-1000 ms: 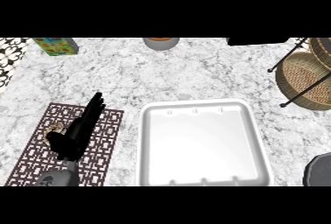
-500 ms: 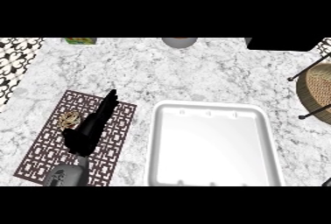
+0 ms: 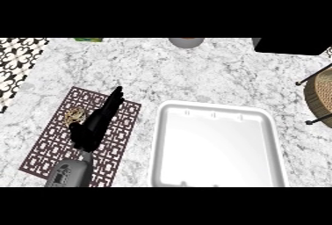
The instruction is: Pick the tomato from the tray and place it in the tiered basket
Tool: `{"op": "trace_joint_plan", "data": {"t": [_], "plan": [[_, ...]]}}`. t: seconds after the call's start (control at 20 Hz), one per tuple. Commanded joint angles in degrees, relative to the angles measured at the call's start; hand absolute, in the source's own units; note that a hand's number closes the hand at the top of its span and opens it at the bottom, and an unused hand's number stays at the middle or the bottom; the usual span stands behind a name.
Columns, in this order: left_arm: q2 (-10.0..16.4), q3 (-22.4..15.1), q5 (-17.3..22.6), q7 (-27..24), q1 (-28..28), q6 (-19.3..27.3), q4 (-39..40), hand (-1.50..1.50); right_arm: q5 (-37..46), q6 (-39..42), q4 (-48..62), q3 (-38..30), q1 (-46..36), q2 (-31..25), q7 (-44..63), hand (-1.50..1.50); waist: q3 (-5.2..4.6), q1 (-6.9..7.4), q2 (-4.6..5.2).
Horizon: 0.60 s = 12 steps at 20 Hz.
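- The left hand [image 3: 96,125] lies over the patterned mat [image 3: 43,151], fingers straight, holding nothing, as before.
- The tray [image 3: 217,149] on the desk [image 3: 194,70] shows no tomato.
- The tiered basket [image 3: 319,94] is now at the view's right edge. The right hand is unseen, so the carry may be under way.

A white-and-grey marbled worktop [image 3: 194,74] fills nearly the whole view under even, soft light. At the far left it borders a black-and-white patterned tile surface [image 3: 16,61]. A dark lattice mat [image 3: 48,140] lies near left. Along the far edge stand a grey round vessel [image 3: 186,41], a green item [image 3: 89,39] and, far right, a black block [image 3: 288,45].
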Motion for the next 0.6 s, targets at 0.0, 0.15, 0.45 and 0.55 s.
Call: {"op": "trace_joint_plan", "data": {"t": [0.0, 0.15, 0.45, 0.55], "plan": [[-1.2, 0.0, -0.3, 0.4, -1.6, 0.8, 1.2, 0.00, 3.6, 0.4, 2.7, 4.9, -6.7, 3.7, -0.9, 1.50, -0.02, -0.27, 0.02], [0.3, 1.0, 0.4, -1.4, 0.7, -0.3, 0.9, 0.00, 5.8, -1.7, 5.2, 6.7, -11.2, 6.4, -0.3, 1.50, -0.04, -0.55, -0.11], [0.5, 1.4, 0.4, -1.8, 1.6, -0.5, 0.8, 0.00, 8.9, -3.3, 10.2, 9.1, -18.8, 12.2, 2.1, 1.50, -0.07, -1.09, -0.21], [-0.1, 0.6, -1.8, -2.7, 0.3, 1.0, 2.1, 0.00, 9.8, -2.7, 12.7, 9.4, -18.0, 11.7, -2.2, 1.50, -0.02, -1.47, -0.11]]}}
